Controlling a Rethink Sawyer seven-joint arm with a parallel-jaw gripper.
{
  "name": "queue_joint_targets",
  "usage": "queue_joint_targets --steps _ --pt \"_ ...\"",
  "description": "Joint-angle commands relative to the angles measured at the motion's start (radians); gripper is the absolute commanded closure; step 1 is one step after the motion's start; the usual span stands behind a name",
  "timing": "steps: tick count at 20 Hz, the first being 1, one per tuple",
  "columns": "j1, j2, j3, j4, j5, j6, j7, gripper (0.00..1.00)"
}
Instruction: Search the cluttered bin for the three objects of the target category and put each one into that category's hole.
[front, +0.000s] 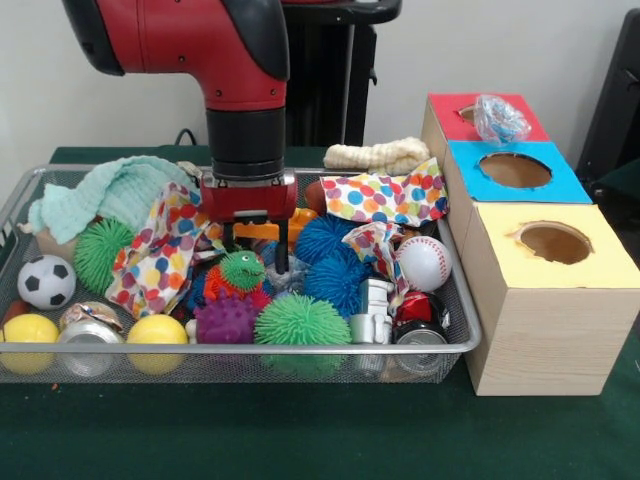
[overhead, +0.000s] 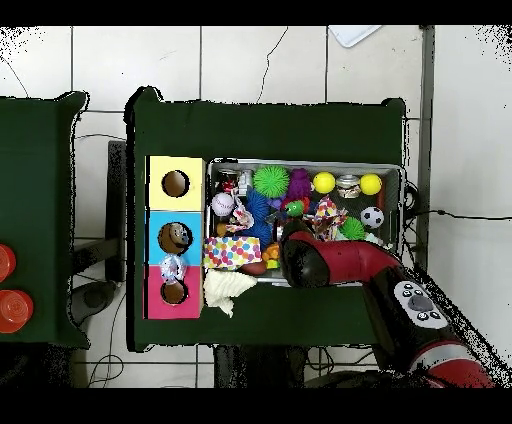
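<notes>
The wire mesh bin (front: 240, 348) is full of toys and also shows in the overhead view (overhead: 400, 180). My gripper (front: 255, 252) is open and points down into the bin's middle, just above a small green spiky ball (front: 242, 268). Nothing is held between the jaws. One crumpled clear plastic bottle (front: 500, 118) lies on top of the boxes by the red-surround opening, next to the blue surround. It also shows in the overhead view (overhead: 172, 267). The blue-surround hole (front: 515, 170) is in the middle box to the right of the bin. Another bottle shows among the clutter.
A red-surround box (front: 445, 105) and a yellow-surround box (front: 553, 243) flank the blue one. The bin holds spiky balls, a baseball (front: 424, 262), a soccer ball (front: 46, 282), yellow balls, metal cans (front: 420, 335) and dotted cloths (front: 385, 198). A cream cloth (front: 378, 155) lies behind the bin.
</notes>
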Motion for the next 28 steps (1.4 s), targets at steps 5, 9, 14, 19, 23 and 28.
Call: queue_joint_targets --steps 5,9,14,19,23,28 --pt "-0.053 -0.119 0.15 0.129 0.071 0.2 0.01 0.0" --pt "-0.066 -0.121 0.161 0.137 0.073 0.207 0.009 0.0" --pt "-0.025 -0.073 0.109 0.085 0.018 0.155 0.016 0.0" --pt "0.008 -0.029 0.068 0.036 -0.024 0.105 0.02 0.0" --pt "0.003 -0.009 0.069 0.035 -0.024 0.081 0.026 0.0" --pt "0.022 0.039 0.06 -0.023 -0.041 0.092 0.0 0.0"
